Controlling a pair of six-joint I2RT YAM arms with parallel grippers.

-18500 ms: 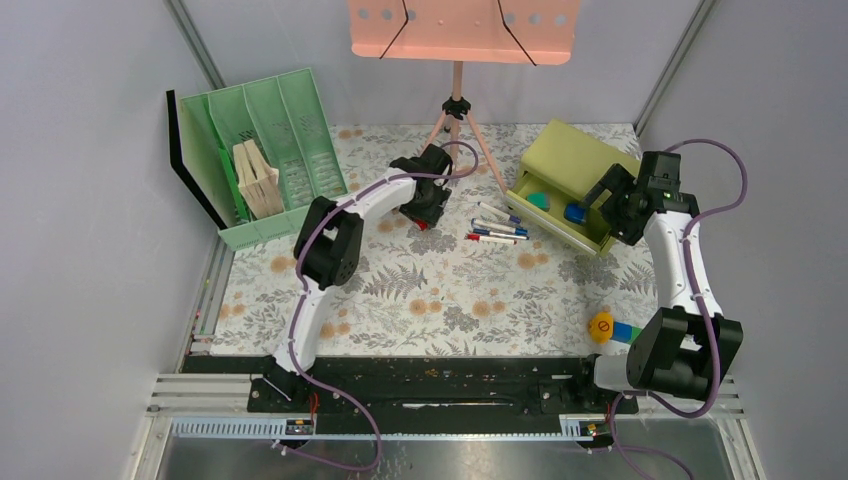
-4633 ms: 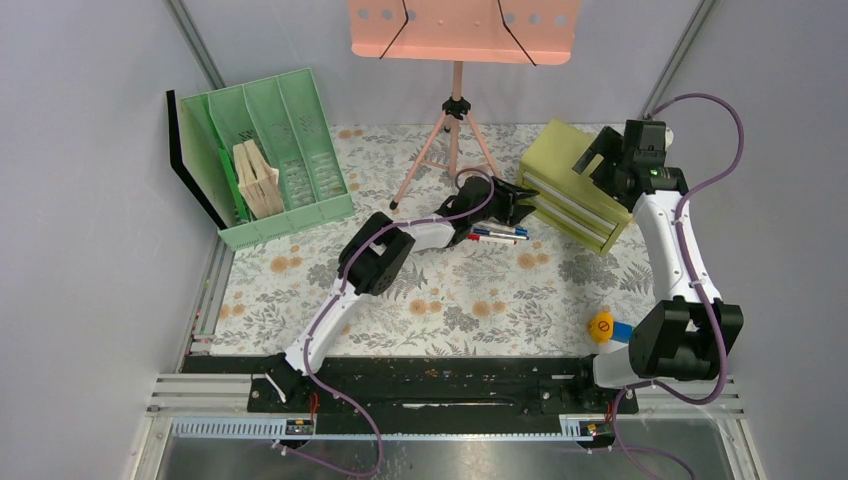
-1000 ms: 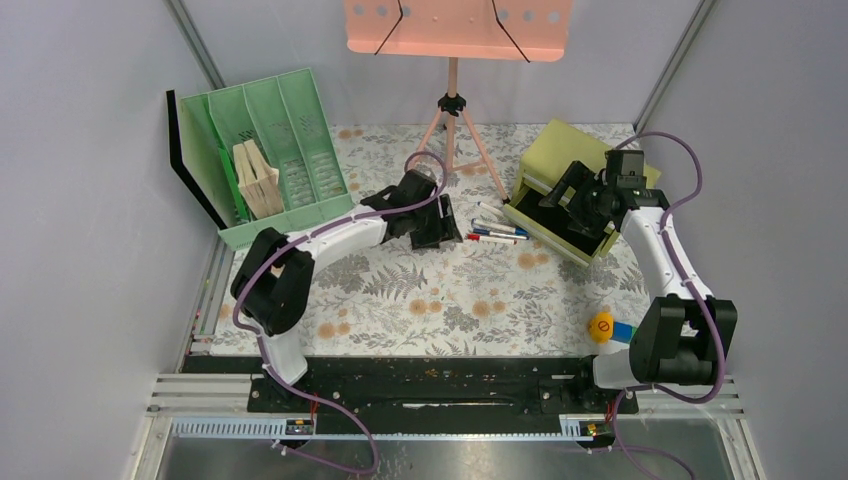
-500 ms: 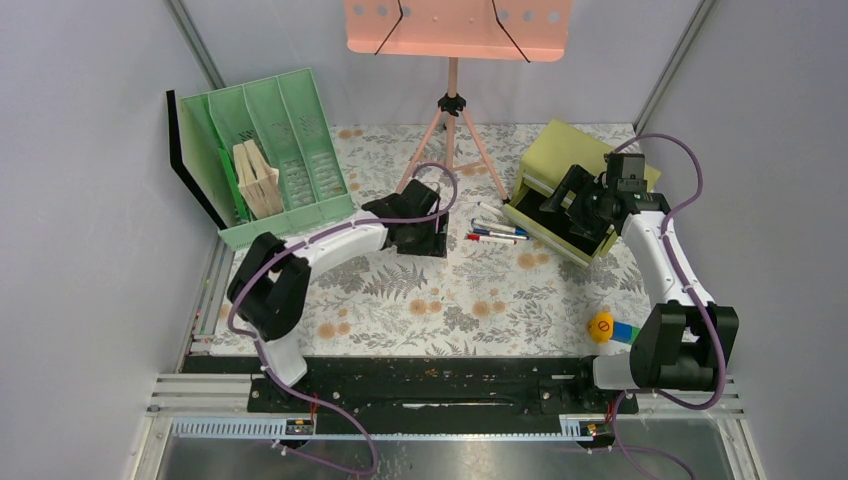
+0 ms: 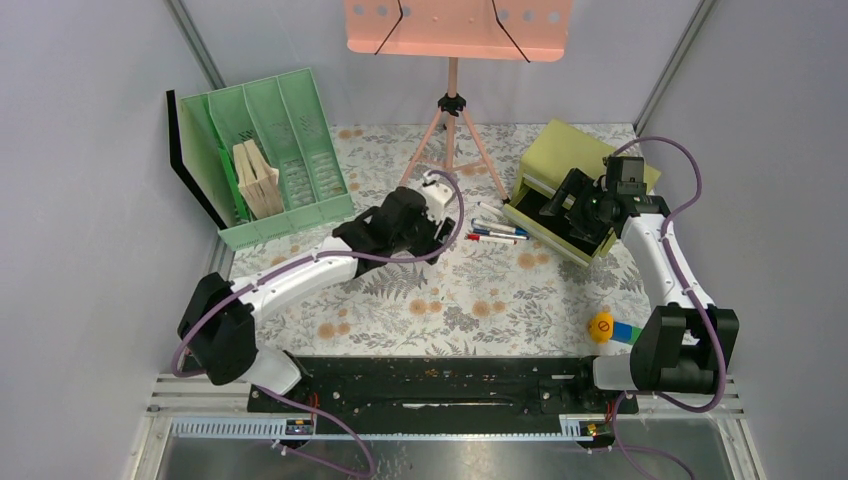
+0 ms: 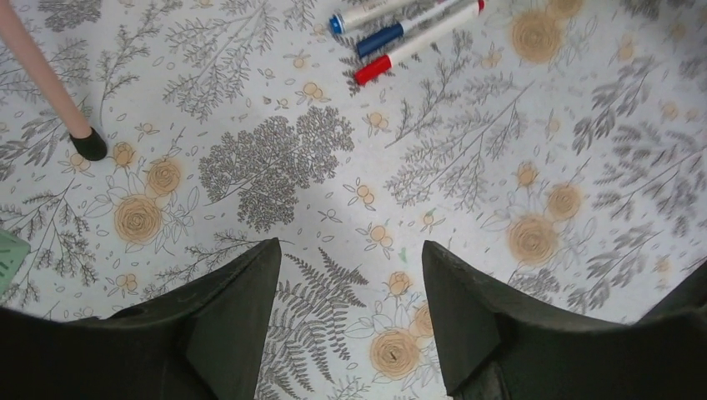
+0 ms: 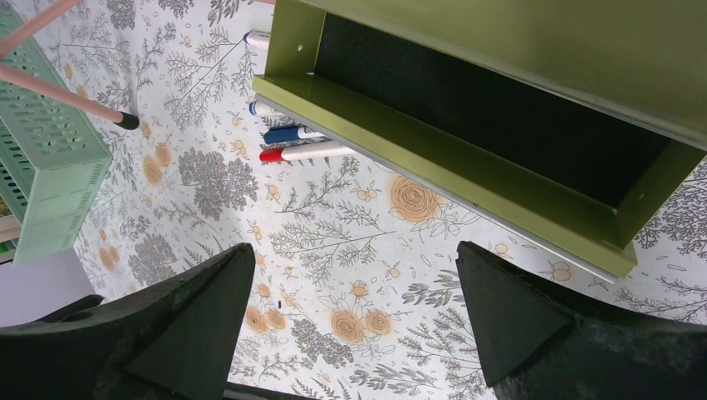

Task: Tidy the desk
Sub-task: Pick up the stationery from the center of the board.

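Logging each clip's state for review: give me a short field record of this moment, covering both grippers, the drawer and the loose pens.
surface: floral-print desk
pens: white markers with red and blue caps, lying on the desk beside the drawer front
drawer: olive-green metal drawer, open, dark inside, nothing visible in it
organizer: mint-green plastic file organizer, far left corner
left gripper: open, empty, above the desk near the markers
right gripper: open, empty, above the drawer's front edge

Markers point(image 7: 304, 152) just beside the open drawer point(image 7: 433, 158) partly hidden behind its front wall, drawer's dark inside too dim to read, music stand point(image 5: 458, 28) left of the drawer cropped at top
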